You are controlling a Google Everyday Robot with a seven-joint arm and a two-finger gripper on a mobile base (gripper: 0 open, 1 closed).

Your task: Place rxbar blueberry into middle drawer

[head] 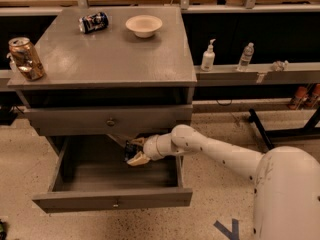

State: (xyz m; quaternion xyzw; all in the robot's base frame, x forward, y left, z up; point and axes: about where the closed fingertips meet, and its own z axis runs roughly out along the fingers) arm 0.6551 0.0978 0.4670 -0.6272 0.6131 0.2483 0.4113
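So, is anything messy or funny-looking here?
Yes. A blue can lies tipped on its side on the cabinet top, near the bowl. The gripper is releasing the rxbar blueberry over the open middle drawer.

Crushed blue can beside white bowl, copper can at left — pump bottle, water bottle on ledge

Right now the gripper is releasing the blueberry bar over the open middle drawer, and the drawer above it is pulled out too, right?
Not quite. The camera view shows the drawer above shut, not pulled out. The rest stands: the gripper is releasing the rxbar blueberry over the open middle drawer.
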